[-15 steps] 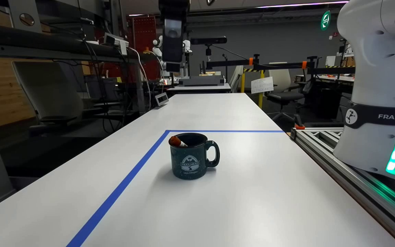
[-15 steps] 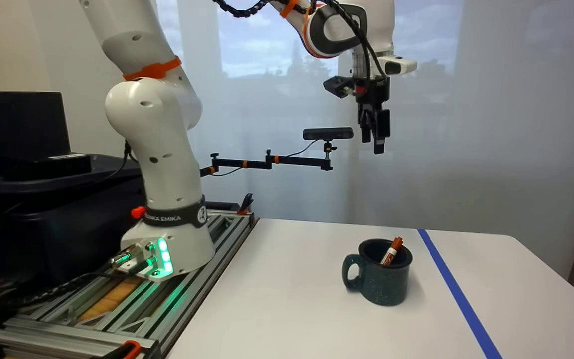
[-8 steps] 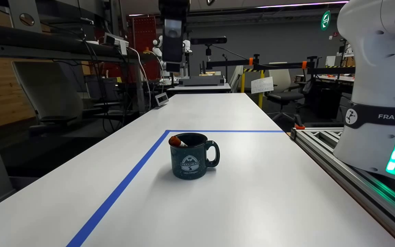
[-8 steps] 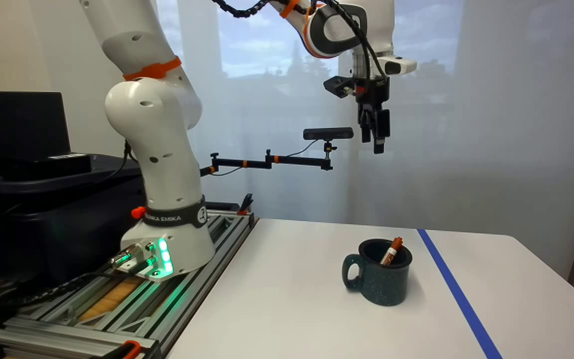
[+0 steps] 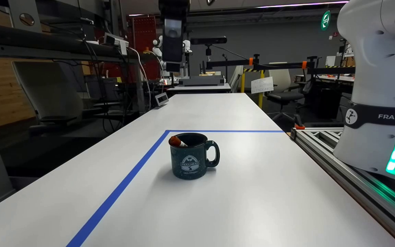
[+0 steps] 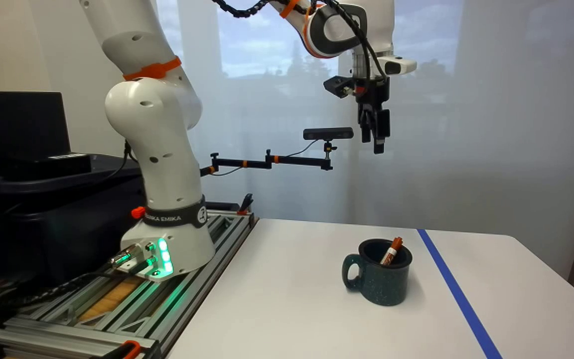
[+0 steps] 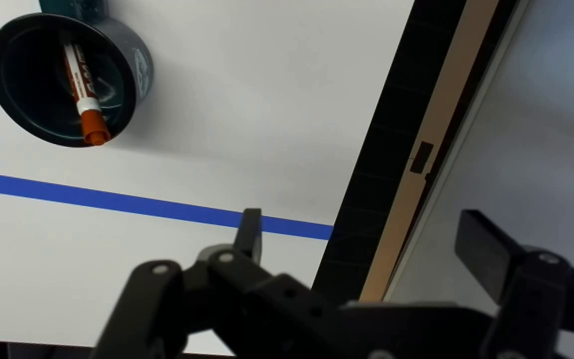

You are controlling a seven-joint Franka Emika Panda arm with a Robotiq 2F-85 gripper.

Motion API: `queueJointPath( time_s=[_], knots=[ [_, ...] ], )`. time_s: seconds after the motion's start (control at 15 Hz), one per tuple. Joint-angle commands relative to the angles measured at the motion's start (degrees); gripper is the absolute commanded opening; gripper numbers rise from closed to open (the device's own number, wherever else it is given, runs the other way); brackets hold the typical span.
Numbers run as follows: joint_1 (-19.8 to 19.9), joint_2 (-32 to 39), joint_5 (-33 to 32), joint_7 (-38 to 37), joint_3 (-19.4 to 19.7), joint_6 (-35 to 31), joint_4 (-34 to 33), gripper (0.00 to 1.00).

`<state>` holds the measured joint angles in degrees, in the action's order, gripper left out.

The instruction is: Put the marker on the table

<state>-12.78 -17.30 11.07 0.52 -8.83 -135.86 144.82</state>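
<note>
The marker [image 7: 81,80] is white and reddish-brown with an orange-red end. It leans inside the dark blue-green mug [image 7: 138,65], orange end up at the rim. The marker shows in both exterior views [image 5: 177,141] [image 6: 390,252], its lower part hidden by the mug wall [image 5: 189,164] [image 6: 385,285]. The mug stands upright on the white table [image 5: 252,202] [image 6: 287,299]. My gripper [image 7: 359,217] is open, with nothing between its fingers in the wrist view. It hangs high above the table, well above the mug, in an exterior view [image 6: 372,144].
Blue tape [image 5: 125,183] runs along the table beside the mug and across behind it. A camera on a black bar [image 6: 328,133] stands behind the table. The robot base [image 6: 170,249] sits on a metal frame [image 6: 227,259] along one table edge.
</note>
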Motion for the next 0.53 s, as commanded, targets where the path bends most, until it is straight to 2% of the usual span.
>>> queueJointPath(
  time_s=[0.0, 0.47],
  knots=[
    [0.1, 0.0, 0.0, 0.0, -0.1, 0.1, -0.1, 1.0],
    [-0.1, -0.7, -1.4, 1.2, -0.4, 0.8, -0.1, 1.0]
  ],
)
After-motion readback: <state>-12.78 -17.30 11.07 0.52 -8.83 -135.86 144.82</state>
